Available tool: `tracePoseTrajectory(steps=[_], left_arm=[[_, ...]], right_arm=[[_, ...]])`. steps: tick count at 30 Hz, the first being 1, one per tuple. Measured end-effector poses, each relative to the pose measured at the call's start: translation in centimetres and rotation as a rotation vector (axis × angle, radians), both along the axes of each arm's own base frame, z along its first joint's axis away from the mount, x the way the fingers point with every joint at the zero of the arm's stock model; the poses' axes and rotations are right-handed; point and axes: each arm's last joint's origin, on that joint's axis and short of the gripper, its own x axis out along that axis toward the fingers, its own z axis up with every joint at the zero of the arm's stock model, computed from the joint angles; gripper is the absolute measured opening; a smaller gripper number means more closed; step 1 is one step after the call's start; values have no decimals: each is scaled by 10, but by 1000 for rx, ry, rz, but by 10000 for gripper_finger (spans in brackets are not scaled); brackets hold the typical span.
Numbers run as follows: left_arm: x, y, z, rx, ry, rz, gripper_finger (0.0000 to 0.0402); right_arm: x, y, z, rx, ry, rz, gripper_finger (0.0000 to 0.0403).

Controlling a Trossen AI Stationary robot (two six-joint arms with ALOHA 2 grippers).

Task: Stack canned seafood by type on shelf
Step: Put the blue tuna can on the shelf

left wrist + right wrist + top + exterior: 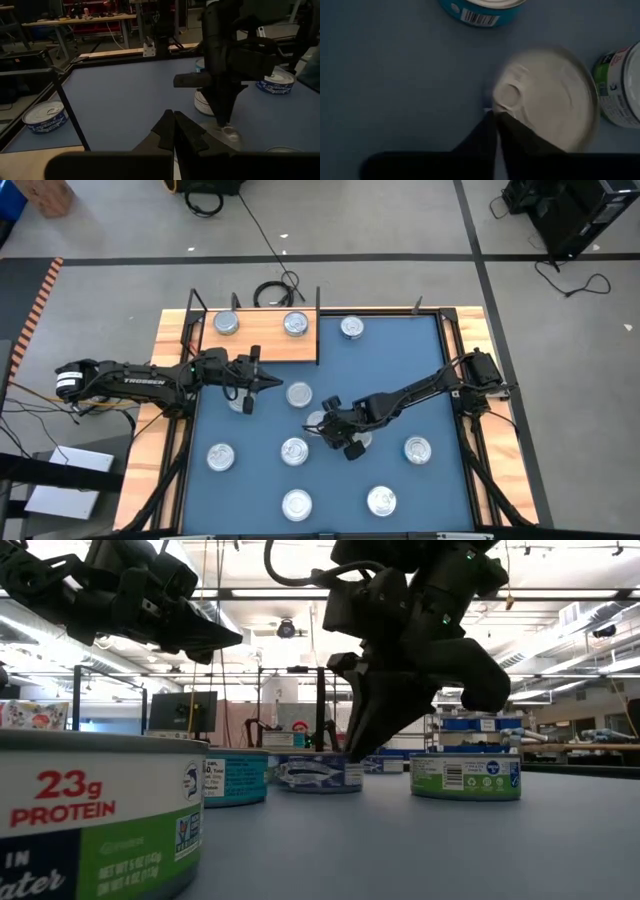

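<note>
Right gripper (330,423) is low over the mid-mat, at the edge of a small round silver tin with a shiny lid (547,97). In the right wrist view its two dark fingers (492,137) meet tip to tip over the lid's rim, next to the pull tab: pinched together, nothing between them, tin not held. Judgement: the close landed on top of the lid instead of around the wall.

To do this step well, judged from here:
- The gripper should lift clear, spread wide, re-centre over the lid, then drop until the tips sit below the rim on both sides before closing.
- Neighbours are close: a green-labelled tin (620,85) sits just beside the target and a teal-labelled tin (480,9) is near, so the fingers are best set across the free sides.
- The smooth metal wall could slip, so a slow close is safer.

Left gripper (262,380) hovers above the large blue table mat (420,395), just off the front edge of the light-brown wooden shelf board with thin black uprights (265,340). Its fingers are closed and empty. It could block the drop-off path and should back off before the carry.

Two tins already sit on the board: one near its left end (227,323), one near its right end (295,324), apart and unstacked. The rest lie scattered on the mat. Labels are unreadable from above, so type should be checked against the low view before choosing a stack.
</note>
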Motion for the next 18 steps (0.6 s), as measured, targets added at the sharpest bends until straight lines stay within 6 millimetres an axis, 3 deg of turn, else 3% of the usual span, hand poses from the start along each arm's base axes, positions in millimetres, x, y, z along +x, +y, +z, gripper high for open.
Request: tracePoseTrajectory(steps=[6, 12, 18], left_arm=[[0, 0, 0, 0, 0, 0, 6], [0, 0, 0, 0, 0, 0, 6], [0, 0, 0, -3, 0, 1, 6]], right_arm=[[2, 0, 5, 23, 5, -38, 12], [13, 0, 26, 82, -23, -116, 5], [27, -13, 51, 331, -33, -307, 3]])
